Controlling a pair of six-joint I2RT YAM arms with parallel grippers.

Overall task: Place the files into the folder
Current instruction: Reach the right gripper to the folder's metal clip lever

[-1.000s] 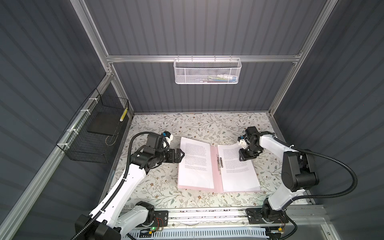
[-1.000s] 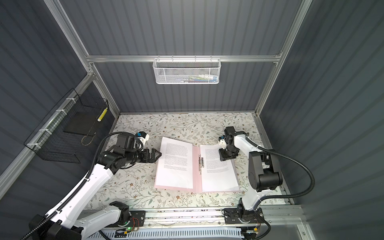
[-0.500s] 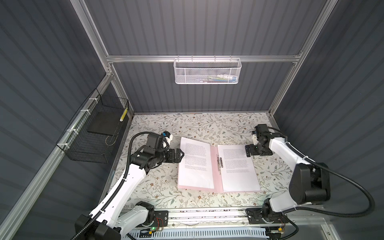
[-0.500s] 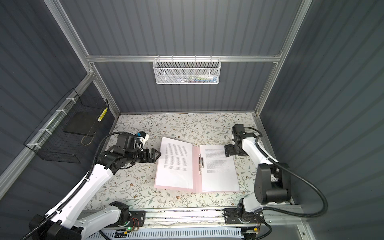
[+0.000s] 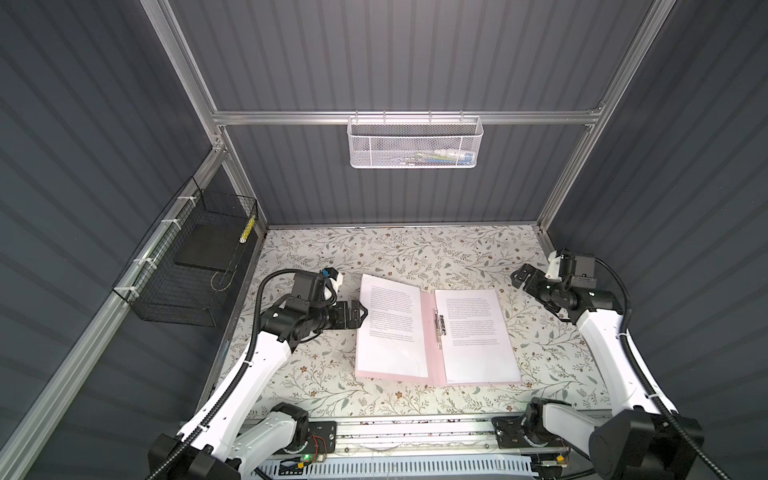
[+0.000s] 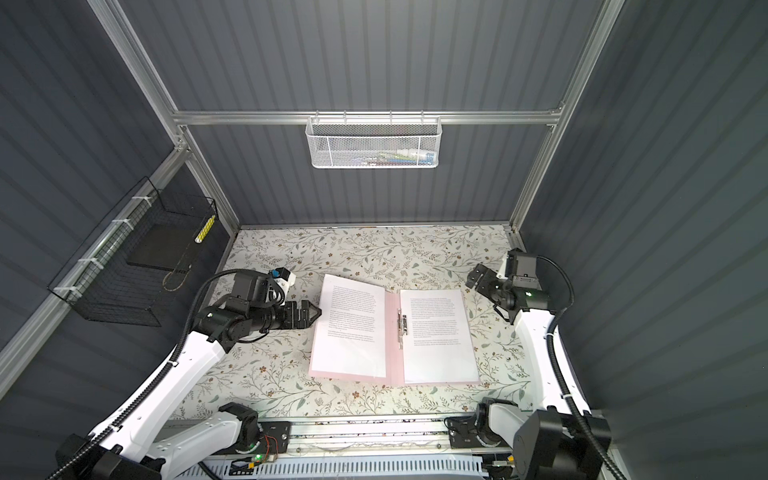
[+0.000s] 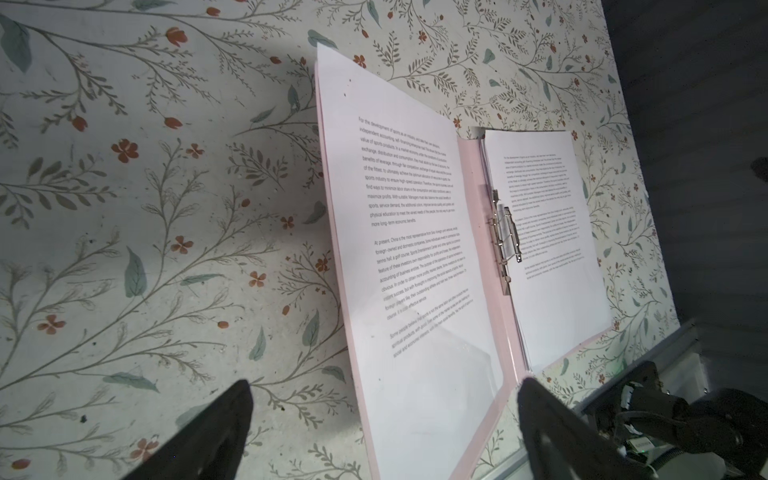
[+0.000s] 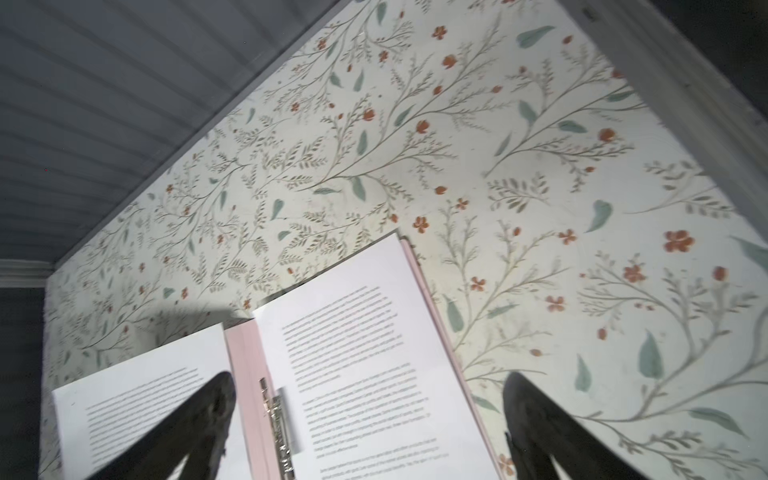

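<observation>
The pale pink folder [image 5: 428, 332] [image 6: 390, 332] lies open on the floral table, its metal clip [image 5: 439, 328] along the spine. The files cover both halves: one printed sheet [image 5: 388, 328] on the left half, which tilts up off the table, and a thin stack [image 5: 476, 332] on the right half. My left gripper [image 5: 363, 314] [image 6: 316, 312] is open just off the folder's left edge, holding nothing. In the left wrist view the folder [image 7: 473, 208] and the left gripper [image 7: 384, 384] both show. My right gripper [image 5: 524, 279] [image 8: 370, 376] hangs open above the table, right of the folder.
A black wire basket [image 5: 187, 266] with a dark slab hangs on the left wall. A white mesh basket [image 5: 415, 143] hangs on the back rail. The metal base rail [image 5: 415, 432] runs along the table's front edge. Dark walls close in both sides.
My right gripper opened wide and drew back to the right, off the far corner of the right-hand sheets. The left arm and the folder have not moved.
</observation>
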